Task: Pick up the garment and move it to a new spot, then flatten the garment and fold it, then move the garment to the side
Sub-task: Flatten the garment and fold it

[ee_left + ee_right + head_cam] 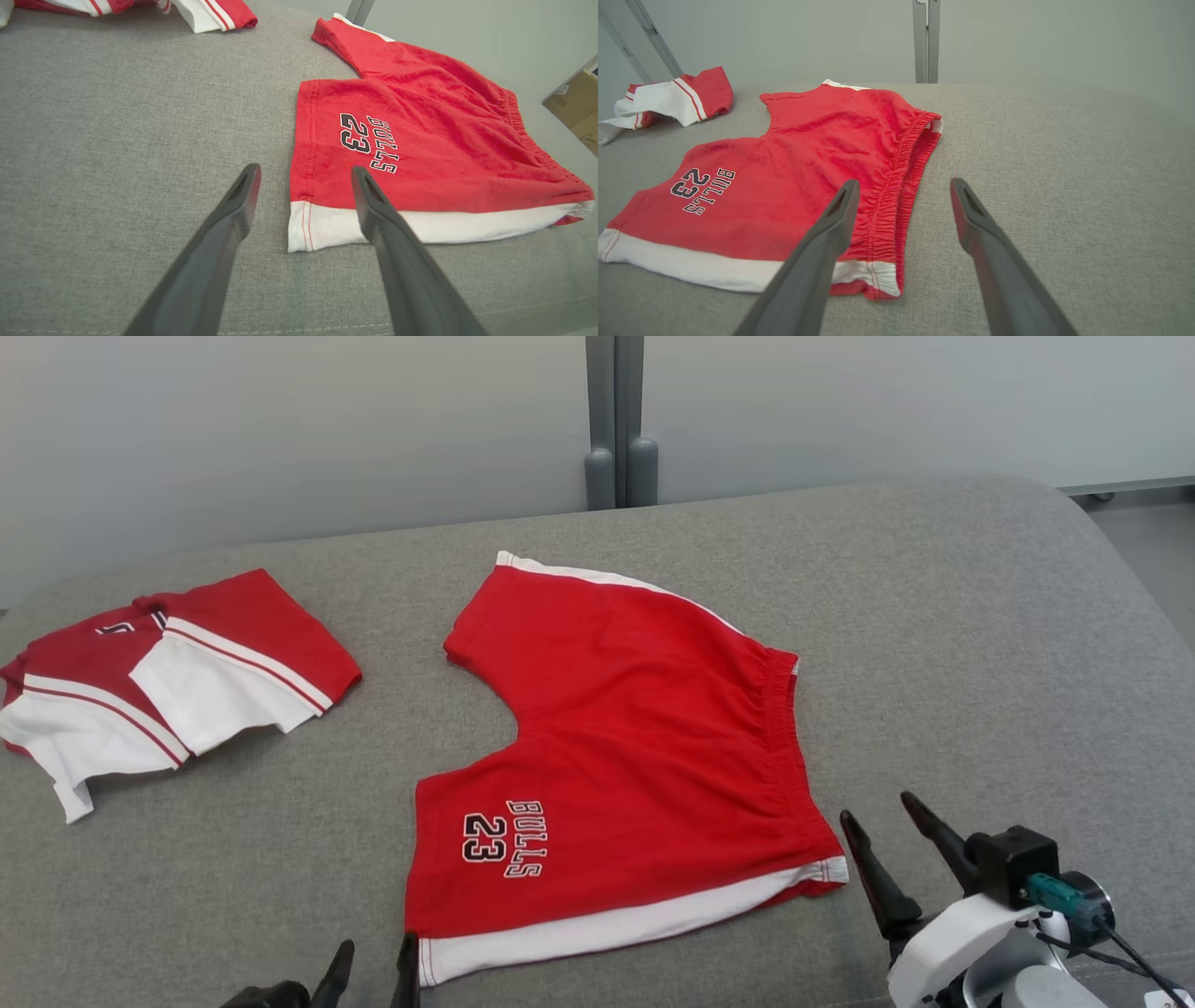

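Note:
The garment (644,747) is a pair of red shorts with white side stripes and "BULLS 23" lettering, spread flat on the grey padded surface (980,644), waistband to the right. My left gripper (373,966) stands open at the bottom edge, beside the near leg hem. In the left wrist view the left gripper (306,175) straddles that hem of the shorts (420,140), above the cloth. My right gripper (878,817) is open just right of the waistband's near corner. In the right wrist view the right gripper (903,186) hovers over the waistband of the shorts (808,154).
A second red and white garment (168,681) lies crumpled at the far left of the surface. A grey post (616,420) stands behind the surface against a pale wall. A cardboard box (577,107) sits off the right side.

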Controlling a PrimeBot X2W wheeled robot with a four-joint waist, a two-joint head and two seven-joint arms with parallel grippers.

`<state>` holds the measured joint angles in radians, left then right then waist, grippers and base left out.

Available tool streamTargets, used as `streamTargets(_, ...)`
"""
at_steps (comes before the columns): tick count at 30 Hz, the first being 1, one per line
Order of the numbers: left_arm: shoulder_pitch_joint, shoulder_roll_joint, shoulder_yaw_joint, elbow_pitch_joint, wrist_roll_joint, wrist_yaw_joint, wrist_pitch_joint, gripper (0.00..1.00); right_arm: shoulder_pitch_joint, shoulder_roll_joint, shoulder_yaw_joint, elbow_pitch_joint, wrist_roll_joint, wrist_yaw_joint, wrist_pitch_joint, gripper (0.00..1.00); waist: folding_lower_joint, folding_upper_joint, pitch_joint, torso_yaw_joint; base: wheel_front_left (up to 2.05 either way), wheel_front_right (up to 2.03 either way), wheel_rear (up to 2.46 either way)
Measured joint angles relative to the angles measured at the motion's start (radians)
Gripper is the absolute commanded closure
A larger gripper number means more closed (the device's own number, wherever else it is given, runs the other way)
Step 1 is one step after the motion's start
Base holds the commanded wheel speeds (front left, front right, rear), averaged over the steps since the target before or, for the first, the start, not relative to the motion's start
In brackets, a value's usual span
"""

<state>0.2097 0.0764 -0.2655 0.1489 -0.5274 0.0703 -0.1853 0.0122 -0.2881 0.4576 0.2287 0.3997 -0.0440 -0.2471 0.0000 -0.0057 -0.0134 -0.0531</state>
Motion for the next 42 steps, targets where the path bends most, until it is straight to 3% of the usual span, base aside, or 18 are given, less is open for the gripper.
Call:
streamTargets(11, -0.006, 0.007, -0.052, 0.102, 0.0, -0.044, 0.072, 0.0, -0.01, -0.03, 0.098, 0.088, -0.044, 0.105, 0.038, 0.0, 0.0, 0.0, 0.05, -0.004, 0.0, 0.0, 0.0)
streamTargets(27, -0.086, 0.002, -0.059, 0.2, -0.022, -0.088, 0.08, 0.0, -0.07, -0.008, 0.12, 0.166, -0.049, 0.132, 0.036, 0.0, 0.0, 0.0, 0.076, -0.012, 0.0, 0.0, 0.0)
streamTargets(29, -0.097, 0.001, -0.064, 0.202, -0.022, -0.099, 0.08, 0.08, -0.077, -0.007, 0.124, 0.176, -0.049, 0.136, 0.036, 0.0, 0.0, 0.0, 0.078, -0.013, 0.0, 0.0, 0.0)
streamTargets(31, -0.11, 0.0, -0.067, 0.21, -0.022, -0.101, 0.08, 0.28, -0.084, -0.005, 0.131, 0.19, -0.049, 0.141, 0.036, 0.0, 0.0, 0.0, 0.08, -0.013, 0.0, 0.0, 0.0)
streamTargets(32, -0.114, 0.0, -0.069, 0.216, -0.022, -0.104, 0.08, 0.51, -0.088, -0.004, 0.134, 0.196, -0.049, 0.141, 0.036, 0.0, 0.0, 0.0, 0.081, -0.013, 0.0, 0.0, 0.0)
streamTargets(33, -0.117, -0.001, -0.071, 0.224, -0.022, -0.107, 0.08, 0.6, -0.091, -0.003, 0.137, 0.202, -0.049, 0.141, 0.036, 0.0, 0.0, 0.0, 0.082, -0.013, 0.0, 0.0, 0.0)
streamTargets(35, -0.119, -0.001, -0.075, 0.231, -0.022, -0.11, 0.079, 0.91, -0.097, -0.003, 0.146, 0.215, -0.049, 0.149, 0.036, 0.0, 0.0, 0.0, 0.084, -0.012, 0.0, 0.0, 0.0)
streamTargets(36, -0.12, -0.001, -0.077, 0.233, -0.022, -0.111, 0.079, 1.0, -0.102, -0.003, 0.152, 0.22, -0.049, 0.149, 0.036, 0.0, 0.0, 0.0, 0.085, -0.012, 0.0, 0.0, 0.0)
streamTargets(42, -0.133, -0.001, -0.089, 0.238, -0.021, -0.123, 0.077, 1.0, -0.144, -0.005, 0.185, 0.249, -0.058, 0.158, 0.037, 0.0, 0.0, 0.0, 0.091, -0.005, 0.0, 0.0, 0.0)
